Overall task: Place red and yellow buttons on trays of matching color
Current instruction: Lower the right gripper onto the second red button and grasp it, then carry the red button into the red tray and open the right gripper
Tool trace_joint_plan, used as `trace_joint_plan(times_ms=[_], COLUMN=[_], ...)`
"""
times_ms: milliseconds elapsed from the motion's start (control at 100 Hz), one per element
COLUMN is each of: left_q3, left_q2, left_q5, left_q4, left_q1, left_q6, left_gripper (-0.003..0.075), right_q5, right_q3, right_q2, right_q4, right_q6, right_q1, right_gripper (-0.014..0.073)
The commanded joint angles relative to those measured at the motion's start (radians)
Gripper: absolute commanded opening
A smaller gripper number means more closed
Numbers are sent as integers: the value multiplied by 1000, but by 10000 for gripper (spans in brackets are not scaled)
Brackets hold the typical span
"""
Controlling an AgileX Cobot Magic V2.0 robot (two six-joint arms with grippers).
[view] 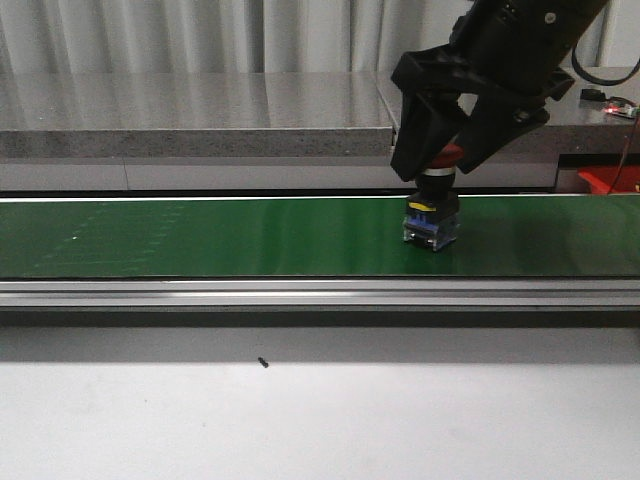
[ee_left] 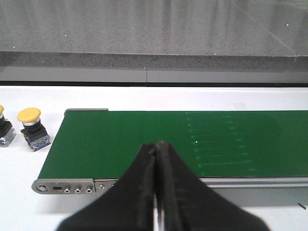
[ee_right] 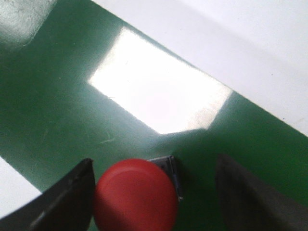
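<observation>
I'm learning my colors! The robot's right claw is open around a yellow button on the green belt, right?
Almost. The button between the open fingers of the right claw is red, not yellow, as the right wrist view shows. It does sit on the green belt.

Red button [view: 447,153]: round red mushroom cap on black collar, clear/blue block under it w/ a bit of yellow, upright on green belt. Yellow button [ee_left: 30,115]: yellow cap, black body, clear/blue base, upright on white table just beside belt end.
</observation>
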Motion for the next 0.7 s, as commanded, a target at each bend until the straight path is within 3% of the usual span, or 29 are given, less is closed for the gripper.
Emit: trace_joint_plan(times_ms=[0, 230, 300, 510, 690], left_q3=[-25, -25, -25, -25, -25], left_q2=[9, 9, 9, 9, 9], left_q5=[-81, -81, -81, -81, -81], left_q4=[-12, -12, -12, -12, -12], left_q1=[-10, -10, -10, -10, -10], left_q6=[-9, -9, -9, -9, -9], left_gripper=[-20, -20, -20, -20, -20], right_q5=[-9, 69, 85, 158, 235], right_q3=[-37, -38, -51, -173, -325], right_q2=[-36, -36, -36, -56, -57], right_q4=[8, 8, 8, 8, 8], right_q6=[-11, -10, -10, -1, 6], right_q1=[1, 1, -1, -47, -212], right_gripper=[505, 185, 125, 119, 119])
